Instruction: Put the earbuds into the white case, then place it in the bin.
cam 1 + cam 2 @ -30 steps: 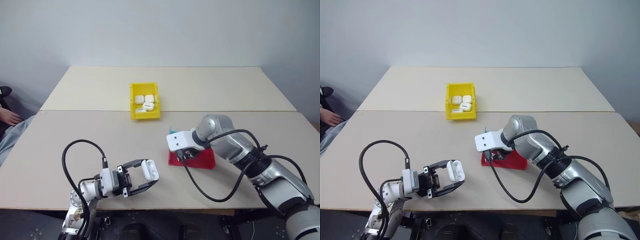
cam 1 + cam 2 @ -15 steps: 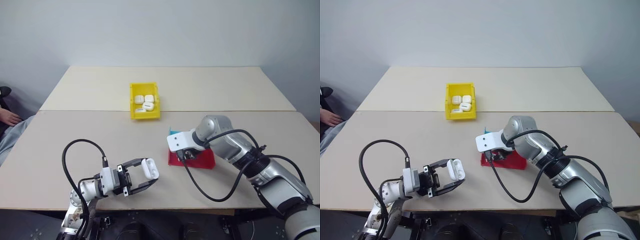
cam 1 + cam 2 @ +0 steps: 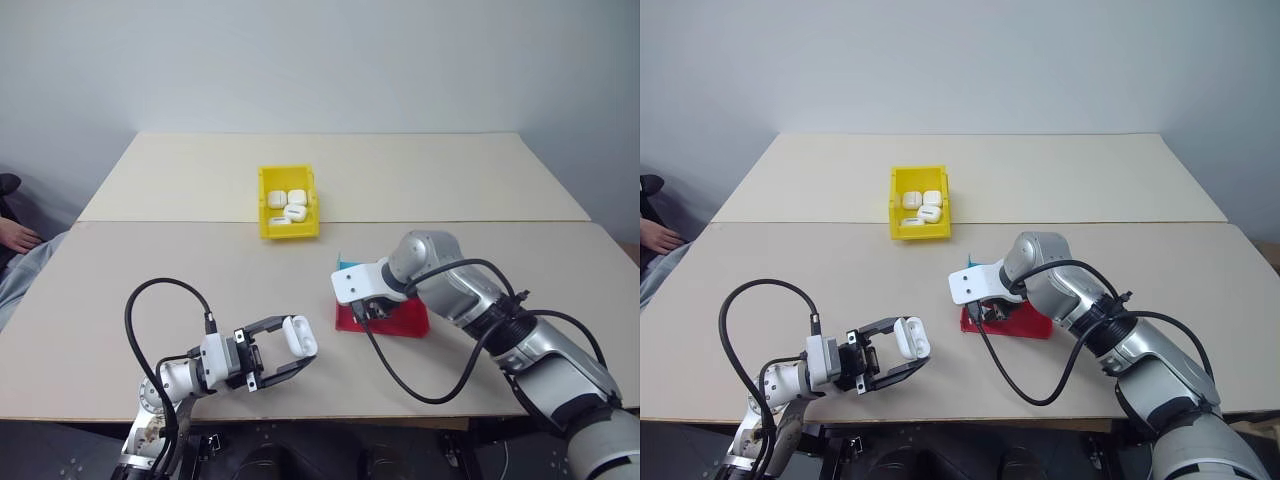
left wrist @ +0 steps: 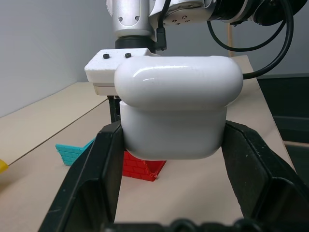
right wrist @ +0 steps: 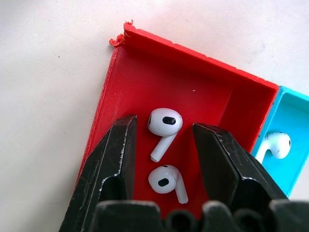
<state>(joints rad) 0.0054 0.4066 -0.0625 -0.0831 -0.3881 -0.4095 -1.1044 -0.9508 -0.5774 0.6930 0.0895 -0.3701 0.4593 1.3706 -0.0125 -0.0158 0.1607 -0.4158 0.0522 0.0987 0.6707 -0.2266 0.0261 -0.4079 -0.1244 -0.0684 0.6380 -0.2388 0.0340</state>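
Left gripper (image 3: 290, 352) clamped on the white case (image 3: 299, 336) at 7 o'clock on the tabletop (image 3: 200, 270), right gripper (image 5: 164, 145) partly spread around earbuds (image 5: 164, 123) in red tray (image 3: 405, 322), yellow bin (image 3: 289, 213) at 12 o'clock

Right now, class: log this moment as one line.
left gripper: shut on white case | right gripper: open, straddling earbuds in red tray | bin: holds cases

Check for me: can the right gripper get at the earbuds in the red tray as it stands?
Probably yes. The right gripper hangs open over the red tray, its fingers flanking one earbud; a second earbud lies beside it, nothing covering them.
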